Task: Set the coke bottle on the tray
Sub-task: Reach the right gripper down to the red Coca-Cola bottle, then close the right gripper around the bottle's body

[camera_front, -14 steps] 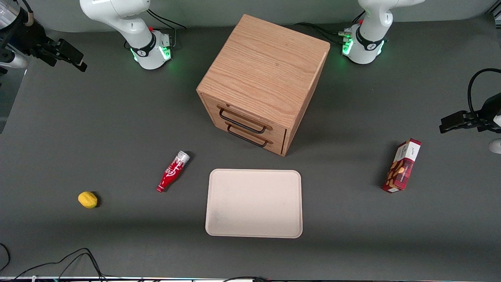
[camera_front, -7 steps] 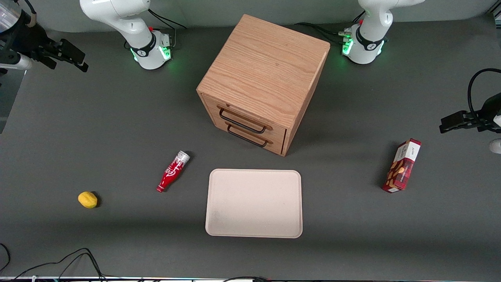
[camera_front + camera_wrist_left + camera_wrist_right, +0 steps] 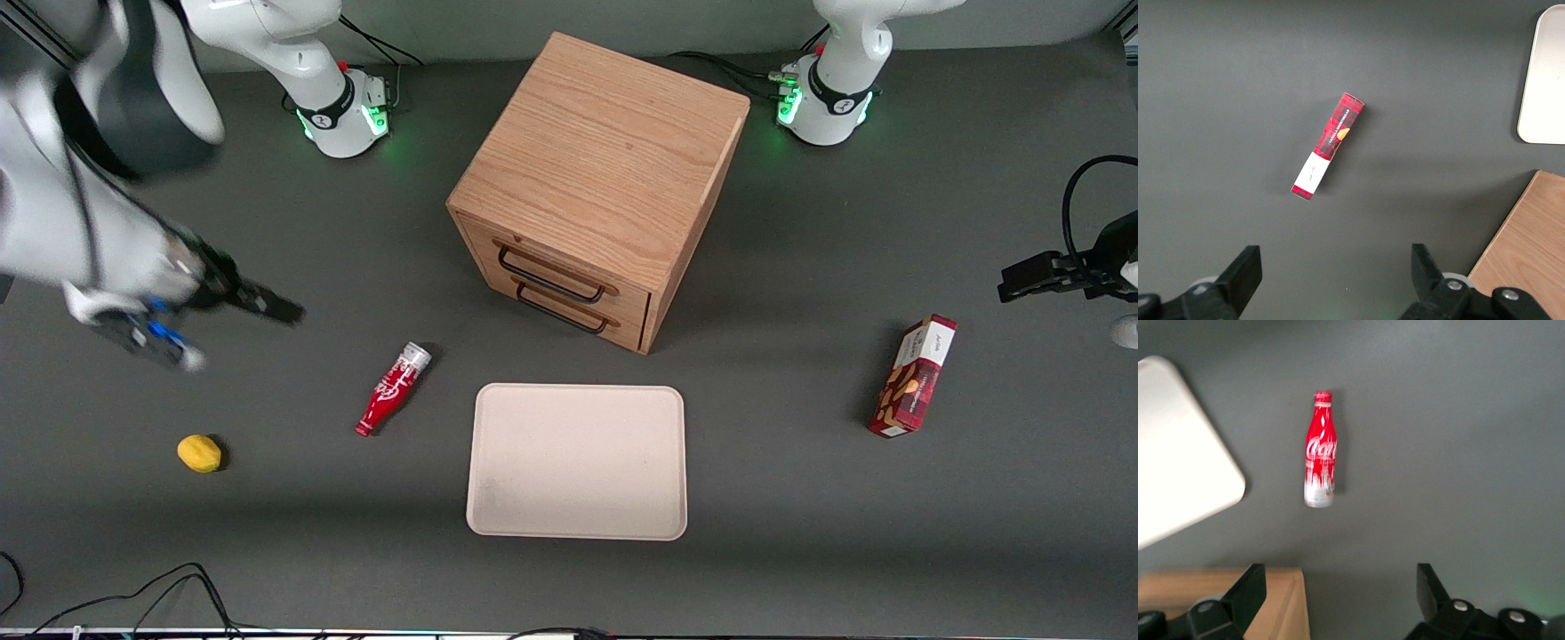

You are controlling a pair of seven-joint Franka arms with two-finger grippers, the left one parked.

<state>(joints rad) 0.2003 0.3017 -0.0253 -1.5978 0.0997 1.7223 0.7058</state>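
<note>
The coke bottle [image 3: 394,388], red with white script and a silver-grey end, lies on its side on the dark table beside the beige tray [image 3: 578,462], nearer the working arm's end. My right gripper [image 3: 271,308] hangs in the air, blurred, farther from the front camera than the bottle and not touching it. In the right wrist view the fingers stand wide apart around the gripper's middle [image 3: 1338,587], with nothing between them. That view also shows the bottle [image 3: 1320,460] and a corner of the tray [image 3: 1171,473].
A wooden drawer cabinet [image 3: 596,178] stands mid-table, farther from the front camera than the tray. A yellow lemon [image 3: 199,453] lies toward the working arm's end. A red snack box [image 3: 913,376] lies toward the parked arm's end.
My right arm has swung down from the table's corner toward the bottle, and it is blurred by motion. The bottle, tray and other objects have not moved.
</note>
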